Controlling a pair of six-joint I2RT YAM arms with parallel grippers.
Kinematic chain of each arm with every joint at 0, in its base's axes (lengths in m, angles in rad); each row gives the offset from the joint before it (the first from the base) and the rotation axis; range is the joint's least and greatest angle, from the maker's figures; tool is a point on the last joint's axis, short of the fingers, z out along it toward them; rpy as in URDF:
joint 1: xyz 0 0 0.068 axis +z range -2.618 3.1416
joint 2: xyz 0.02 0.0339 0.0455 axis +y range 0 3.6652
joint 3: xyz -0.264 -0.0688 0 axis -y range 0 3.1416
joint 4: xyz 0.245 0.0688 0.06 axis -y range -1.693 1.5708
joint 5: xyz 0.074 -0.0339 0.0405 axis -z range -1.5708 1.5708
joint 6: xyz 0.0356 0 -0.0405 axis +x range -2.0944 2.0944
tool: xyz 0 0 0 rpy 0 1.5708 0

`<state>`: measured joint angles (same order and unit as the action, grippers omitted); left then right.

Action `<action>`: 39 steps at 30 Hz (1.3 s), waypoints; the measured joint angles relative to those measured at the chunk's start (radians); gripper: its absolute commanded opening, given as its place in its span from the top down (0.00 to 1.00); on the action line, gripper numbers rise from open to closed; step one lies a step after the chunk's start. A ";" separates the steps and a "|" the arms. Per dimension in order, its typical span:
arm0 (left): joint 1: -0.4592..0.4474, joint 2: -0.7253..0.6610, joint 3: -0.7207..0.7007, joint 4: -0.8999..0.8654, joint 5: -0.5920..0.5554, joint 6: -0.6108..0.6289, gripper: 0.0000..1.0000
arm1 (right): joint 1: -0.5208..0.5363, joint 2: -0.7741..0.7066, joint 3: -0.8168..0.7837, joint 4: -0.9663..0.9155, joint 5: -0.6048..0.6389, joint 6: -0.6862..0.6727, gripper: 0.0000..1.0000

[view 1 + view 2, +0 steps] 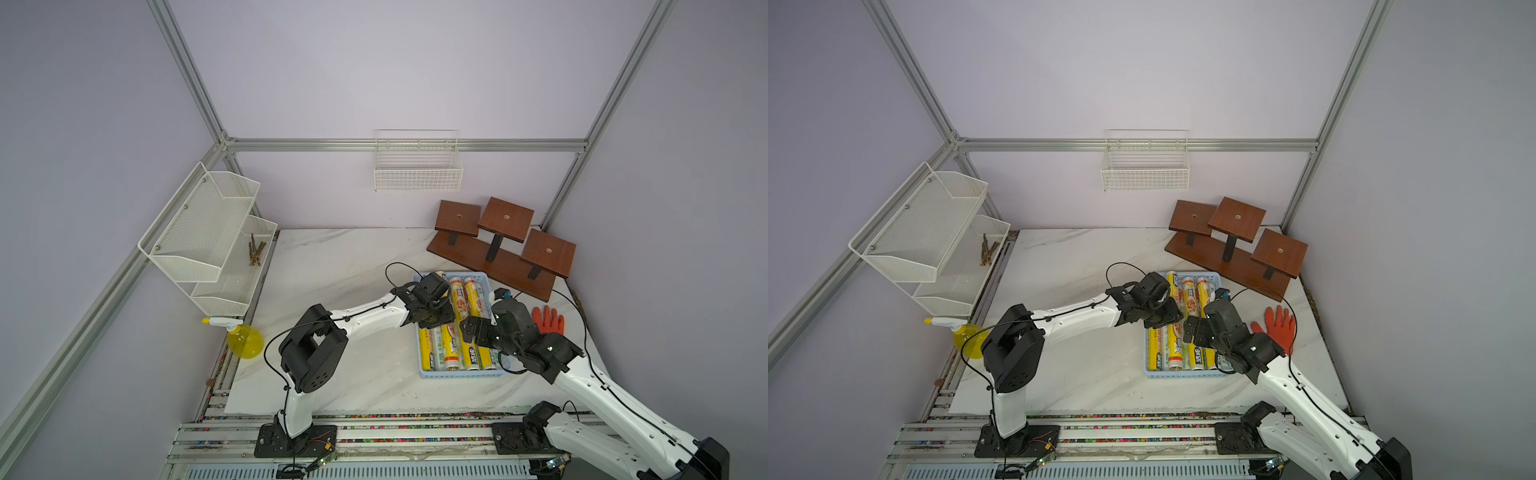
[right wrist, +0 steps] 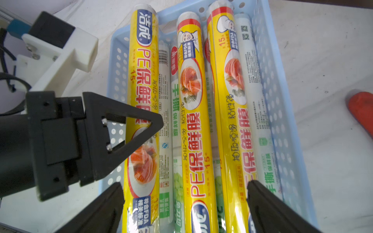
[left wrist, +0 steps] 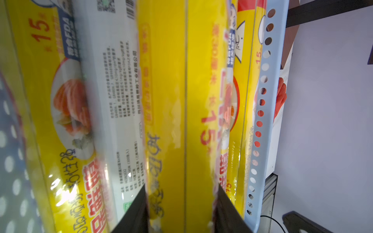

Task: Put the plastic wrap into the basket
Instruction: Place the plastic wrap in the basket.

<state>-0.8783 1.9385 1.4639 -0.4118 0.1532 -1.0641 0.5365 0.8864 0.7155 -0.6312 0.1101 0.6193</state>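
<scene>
Right pincer (image 2: 184,182) gapes above the basket (image 2: 274,90) of plastic wrap (image 2: 193,113), while left pincer (image 3: 181,187) clamps one yellow roll (image 3: 181,100).

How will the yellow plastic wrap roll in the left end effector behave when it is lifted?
The yellow roll is probably stiff, since it looks long and straight. Its glossy wrapper may slip in the left end effector. Being round, it would likely roll, unless the basket walls stop it.

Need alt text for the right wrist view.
Left gripper, shut on a yellow plastic wrap roll, over one wall of the light-blue basket holding more yellow and white rolls. Right gripper open in the foreground.
</scene>
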 measured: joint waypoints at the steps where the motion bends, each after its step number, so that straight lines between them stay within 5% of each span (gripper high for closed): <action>1: -0.001 0.003 0.000 0.000 0.000 0.000 0.67 | 0.000 -0.006 -0.007 0.006 -0.003 0.000 0.01; 23: -0.003 0.056 0.020 -0.003 0.002 0.000 0.49 | 0.000 -0.013 -0.041 0.041 -0.017 0.000 0.01; 39: -0.013 0.058 0.040 -0.051 -0.011 0.009 0.55 | 0.000 -0.024 -0.047 0.041 0.021 0.001 0.01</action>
<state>-0.8913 1.9965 1.5036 -0.4633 0.1425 -1.0554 0.5362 0.8627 0.6682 -0.5900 0.1310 0.6205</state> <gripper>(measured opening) 0.455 0.991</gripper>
